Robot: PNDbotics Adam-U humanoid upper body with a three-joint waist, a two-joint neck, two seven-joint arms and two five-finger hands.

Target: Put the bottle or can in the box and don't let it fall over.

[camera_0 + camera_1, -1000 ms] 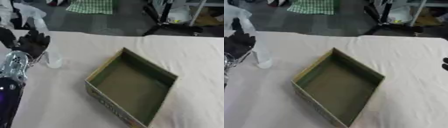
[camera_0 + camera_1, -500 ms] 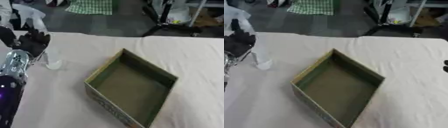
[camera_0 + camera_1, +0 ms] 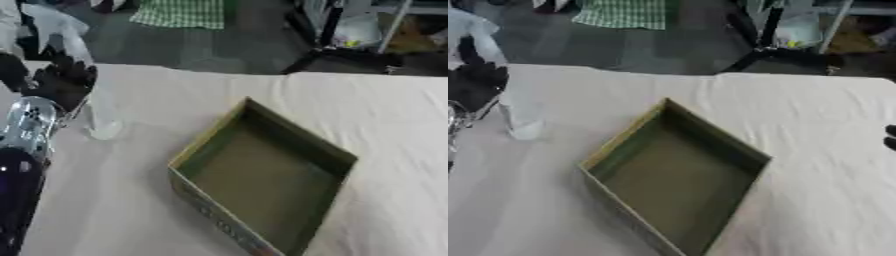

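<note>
1. Room: dark floor beyond the far edge of the desk (image 3: 175, 95), with a green checked cloth (image 3: 179, 12) and dark stands; the desk carries a pale cover.
2. Far left: the left hand (image 3: 54, 85) sits at the desk's left edge, up against a clear, pale bottle (image 3: 101, 112). The bottle stands upright on the desk, its base on the cover. The black fingers lie at the bottle's side, but whether they curl round it cannot be told from either view.
3. Centre: the box (image 3: 262, 175), open-topped with olive inner walls and printed outer sides, lies turned at an angle. It holds nothing. It is well apart from the bottle, to the bottle's right and nearer the robot.
4. Far right: only dark fingertips of the right hand (image 3: 890, 137) show at the edge of the right eye view; its state cannot be told.
5. Progress, judged: early stage. Bottle not yet lifted and not yet in the box. Left to do: secure the grasp, carry the bottle rightward over the near wall, and set it down upright on the box floor.
6. Risk, judged: the bottle looks tall and narrow, so a tilted release could tip it.
</note>
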